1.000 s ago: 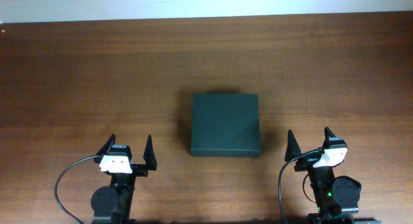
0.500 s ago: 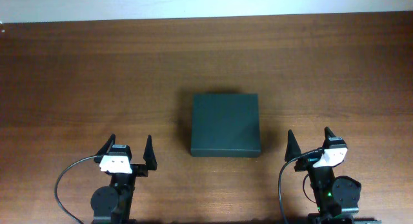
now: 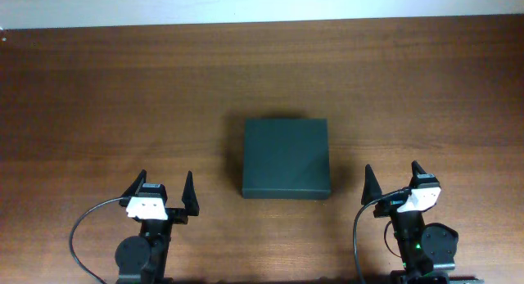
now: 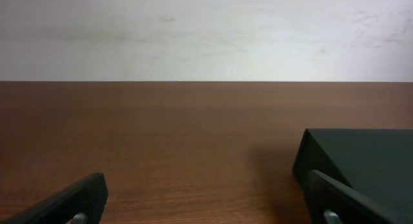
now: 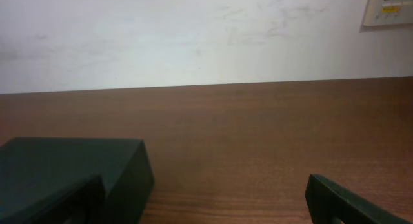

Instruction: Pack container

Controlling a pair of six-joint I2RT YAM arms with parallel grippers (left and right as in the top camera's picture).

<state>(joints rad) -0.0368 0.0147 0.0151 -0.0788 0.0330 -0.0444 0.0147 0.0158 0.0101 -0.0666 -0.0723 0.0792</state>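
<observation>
The container (image 3: 286, 157) is a matte dark green rectangular box, lid shut, in the middle of the wooden table. It also shows at the right of the left wrist view (image 4: 361, 156) and at the left of the right wrist view (image 5: 71, 166). My left gripper (image 3: 164, 191) is open and empty, near the front edge, left of the box and apart from it; its fingers frame bare wood in its own view (image 4: 206, 198). My right gripper (image 3: 391, 177) is open and empty, to the right of the box's front corner (image 5: 206, 198).
The brown wooden table (image 3: 123, 96) runs to a white wall (image 4: 206, 30) at the back. A beige wall panel (image 5: 390, 8) shows at the top right of the right wrist view. Black cables loop beside both arm bases.
</observation>
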